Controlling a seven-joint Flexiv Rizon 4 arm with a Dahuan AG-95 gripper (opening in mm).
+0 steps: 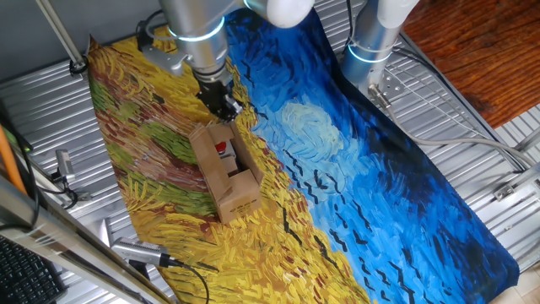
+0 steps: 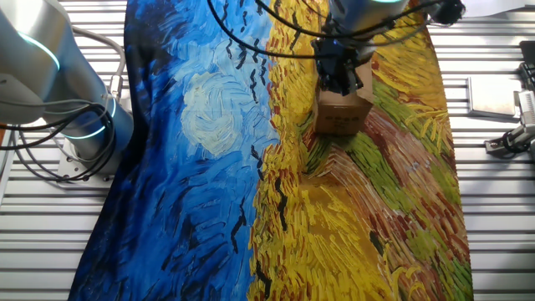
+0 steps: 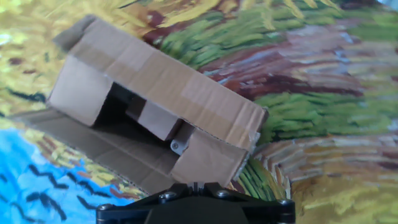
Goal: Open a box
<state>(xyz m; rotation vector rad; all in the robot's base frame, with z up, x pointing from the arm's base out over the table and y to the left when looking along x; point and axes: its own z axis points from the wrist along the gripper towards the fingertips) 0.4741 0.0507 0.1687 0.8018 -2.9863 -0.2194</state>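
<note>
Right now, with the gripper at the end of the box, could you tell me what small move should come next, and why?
Probably nudge the upright long flap outward. In the hand view the other long flap sticks out above the cloth, but this one stands over the box. The gripper hovers just beyond the box's end.

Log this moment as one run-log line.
task: open box | box: on painted cloth, flaps partly open, red part visible inside | pincer: above box's far end, grip state unclear

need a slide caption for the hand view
Box on a painted cloth, flaps partly open, seen from above the gripper.
</note>
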